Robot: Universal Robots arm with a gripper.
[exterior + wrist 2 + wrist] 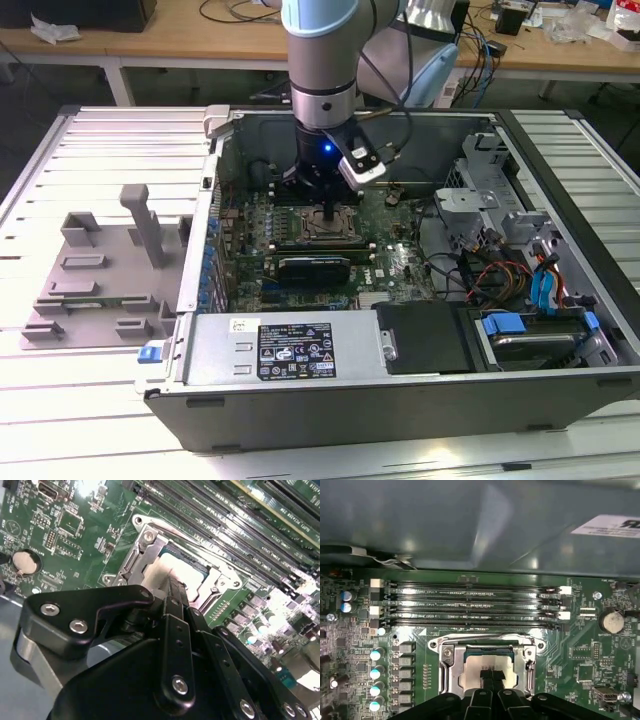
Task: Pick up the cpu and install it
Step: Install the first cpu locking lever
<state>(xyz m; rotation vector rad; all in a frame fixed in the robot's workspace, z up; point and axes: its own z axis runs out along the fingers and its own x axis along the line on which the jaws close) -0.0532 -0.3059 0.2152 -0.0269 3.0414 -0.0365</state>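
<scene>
The cpu (472, 672), a flat square chip with a silvery-white top, lies inside the metal socket frame (447, 665) on the green motherboard (400, 265). In the second wrist view the cpu (185, 570) shows pale within the socket frame (145, 537). My gripper (330, 215) reaches straight down into the open computer case onto the socket. In both wrist views its two black fingers stand pressed together, with the gripper (490, 674) tip resting at the middle of the chip's top, and the gripper (167, 582) hides part of the chip.
Memory slots (470, 605) run beside the socket, with capacitors (377, 655) and a coin battery (611, 621) nearby. The case wall (215, 200), power supply (280, 350) and a drive cage with blue cables (540, 290) ring the board. A grey plastic part (100, 270) lies outside on the exterior view's left.
</scene>
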